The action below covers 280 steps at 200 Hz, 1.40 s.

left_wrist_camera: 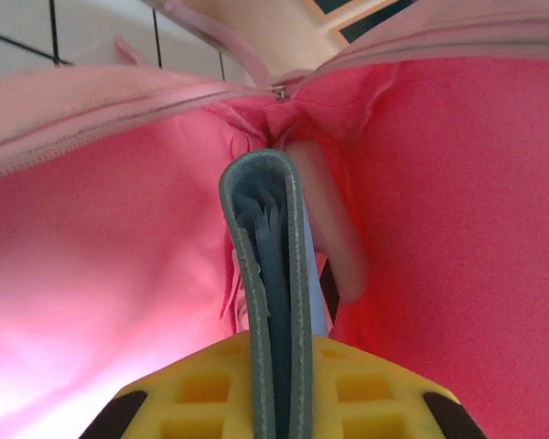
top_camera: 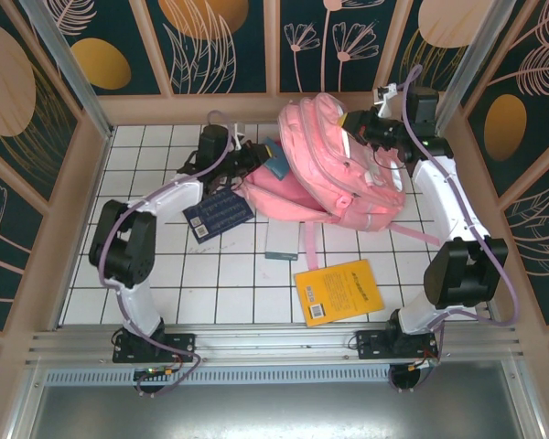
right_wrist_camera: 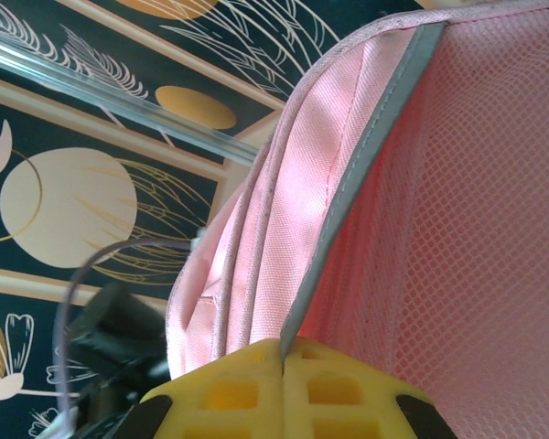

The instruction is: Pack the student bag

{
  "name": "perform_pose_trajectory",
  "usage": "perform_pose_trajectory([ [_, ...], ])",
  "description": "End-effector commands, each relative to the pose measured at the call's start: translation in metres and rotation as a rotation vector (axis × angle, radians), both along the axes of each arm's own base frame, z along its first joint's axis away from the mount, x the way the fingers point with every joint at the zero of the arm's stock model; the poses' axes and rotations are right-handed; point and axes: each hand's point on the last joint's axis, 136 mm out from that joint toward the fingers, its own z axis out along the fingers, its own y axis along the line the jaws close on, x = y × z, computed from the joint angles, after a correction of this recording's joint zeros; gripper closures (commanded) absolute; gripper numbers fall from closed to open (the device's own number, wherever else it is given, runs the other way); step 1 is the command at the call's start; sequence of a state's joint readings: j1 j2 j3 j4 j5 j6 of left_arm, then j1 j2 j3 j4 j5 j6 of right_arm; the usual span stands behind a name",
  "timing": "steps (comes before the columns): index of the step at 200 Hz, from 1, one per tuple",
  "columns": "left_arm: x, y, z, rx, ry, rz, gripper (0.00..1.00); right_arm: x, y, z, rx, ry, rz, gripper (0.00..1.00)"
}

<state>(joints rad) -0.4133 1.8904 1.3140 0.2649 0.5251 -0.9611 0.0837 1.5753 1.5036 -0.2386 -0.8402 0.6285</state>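
Observation:
The student bag (top_camera: 343,169), a big pink backpack, lies at the back of the tiled table with its mouth toward the left. My left gripper (top_camera: 256,161) is shut on a grey-teal notebook (top_camera: 276,163) at that mouth. From the left wrist, the notebook (left_wrist_camera: 273,256) stands spine-forward between the yellow fingers (left_wrist_camera: 366,389), with pink lining (left_wrist_camera: 101,265) all round and a white object (left_wrist_camera: 334,229) behind it. My right gripper (top_camera: 364,130) is shut on the bag's upper edge; in the right wrist view it (right_wrist_camera: 282,355) pinches the silver trim (right_wrist_camera: 352,210) beside pink mesh (right_wrist_camera: 476,201).
A dark blue book (top_camera: 218,213) lies on the tiles left of the bag. A pale grey flat item (top_camera: 282,240) rests below the bag, and a yellow book (top_camera: 339,291) lies nearer the front. Patterned walls and metal posts (top_camera: 64,64) enclose the table.

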Motion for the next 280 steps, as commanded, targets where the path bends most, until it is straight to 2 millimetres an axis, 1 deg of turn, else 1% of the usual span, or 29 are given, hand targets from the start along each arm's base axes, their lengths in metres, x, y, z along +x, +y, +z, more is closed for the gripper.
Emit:
perform_pose_trajectory([
  [1, 0.001, -0.038, 0.023, -0.148, -0.040, -0.100, 1.00, -0.022, 0.005, 0.076, 0.065, -0.252, 0.073, 1.00],
  [13, -0.002, -0.056, 0.018, -0.155, -0.032, -0.140, 1.00, -0.021, 0.006, 0.077, 0.067, -0.253, 0.077, 1.00],
  [28, -0.007, -0.077, 0.020, -0.201, -0.038, -0.185, 1.00, -0.020, 0.006, 0.077, 0.070, -0.251, 0.081, 1.00],
  [40, -0.010, -0.091, 0.021, -0.244, -0.039, -0.208, 1.00, -0.019, 0.007, 0.077, 0.070, -0.250, 0.080, 1.00],
  [82, -0.016, -0.138, -0.005, -0.283, 0.025, -0.251, 1.00, -0.015, 0.008, 0.074, 0.078, -0.236, 0.078, 1.00],
  [97, -0.020, -0.157, -0.014, -0.282, 0.051, -0.265, 0.97, -0.012, 0.008, 0.071, 0.083, -0.226, 0.078, 1.00],
  [112, -0.024, -0.175, -0.026, -0.262, 0.080, -0.283, 0.89, -0.009, 0.008, 0.069, 0.084, -0.219, 0.075, 1.00],
  [120, -0.027, -0.185, -0.026, -0.256, 0.088, -0.301, 0.82, -0.008, 0.008, 0.068, 0.083, -0.217, 0.071, 1.00],
  [125, -0.029, -0.191, -0.030, -0.253, 0.097, -0.318, 0.77, -0.007, 0.008, 0.068, 0.081, -0.215, 0.069, 1.00],
  [130, -0.032, -0.197, -0.031, -0.252, 0.106, -0.339, 0.67, -0.006, 0.007, 0.068, 0.080, -0.216, 0.066, 1.00],
  [132, -0.033, -0.200, -0.028, -0.257, 0.102, -0.349, 0.64, -0.006, 0.007, 0.068, 0.079, -0.217, 0.066, 1.00],
  [135, -0.034, -0.203, -0.028, -0.255, 0.105, -0.360, 0.59, -0.006, 0.007, 0.068, 0.077, -0.219, 0.064, 1.00],
  [146, -0.039, -0.209, -0.027, -0.251, 0.108, -0.389, 0.44, -0.004, 0.006, 0.067, 0.068, -0.217, 0.058, 1.00],
  [153, -0.040, -0.209, -0.023, -0.246, 0.096, -0.396, 0.36, -0.004, 0.006, 0.066, 0.062, -0.216, 0.055, 1.00],
  [162, -0.041, -0.206, -0.018, -0.231, 0.080, -0.394, 0.27, -0.003, 0.004, 0.065, 0.056, -0.217, 0.049, 1.00],
  [169, -0.040, -0.204, -0.013, -0.215, 0.057, -0.394, 0.23, -0.002, 0.004, 0.065, 0.048, -0.218, 0.044, 1.00],
  [178, -0.039, -0.200, -0.008, -0.194, 0.044, -0.388, 0.19, 0.000, 0.003, 0.062, 0.038, -0.214, 0.036, 1.00],
  [193, -0.034, -0.187, -0.006, -0.171, 0.046, -0.358, 0.17, 0.004, -0.002, 0.057, 0.010, -0.207, 0.005, 1.00],
  [196, -0.033, -0.183, -0.002, -0.171, 0.042, -0.349, 0.17, 0.005, -0.002, 0.055, 0.004, -0.203, -0.004, 1.00],
  [204, -0.031, -0.172, -0.005, -0.163, 0.052, -0.324, 0.16, 0.008, -0.006, 0.052, -0.009, -0.190, -0.027, 1.00],
  [216, -0.028, -0.152, 0.000, -0.162, 0.047, -0.284, 0.14, 0.012, -0.012, 0.047, -0.025, -0.177, -0.062, 1.00],
  [224, -0.029, -0.138, 0.000, -0.163, 0.050, -0.258, 0.13, 0.014, -0.016, 0.044, -0.034, -0.171, -0.084, 1.00],
  [231, -0.028, -0.125, 0.004, -0.172, 0.043, -0.237, 0.12, 0.017, -0.019, 0.042, -0.047, -0.169, -0.106, 1.00],
  [239, -0.029, -0.114, 0.010, -0.181, 0.034, -0.221, 0.11, 0.019, -0.022, 0.039, -0.066, -0.168, -0.126, 1.00],
  [253, -0.032, -0.095, 0.013, -0.176, 0.030, -0.193, 0.10, 0.024, -0.028, 0.033, -0.094, -0.159, -0.166, 1.00],
  [255, -0.032, -0.092, 0.017, -0.177, 0.023, -0.191, 0.10, 0.024, -0.029, 0.032, -0.097, -0.158, -0.172, 1.00],
  [262, -0.035, -0.084, 0.020, -0.169, 0.015, -0.182, 0.10, 0.026, -0.032, 0.029, -0.109, -0.156, -0.191, 1.00],
  [280, -0.038, -0.062, 0.024, -0.092, 0.006, -0.142, 0.10, 0.034, -0.041, 0.014, -0.146, -0.134, -0.251, 1.00],
])
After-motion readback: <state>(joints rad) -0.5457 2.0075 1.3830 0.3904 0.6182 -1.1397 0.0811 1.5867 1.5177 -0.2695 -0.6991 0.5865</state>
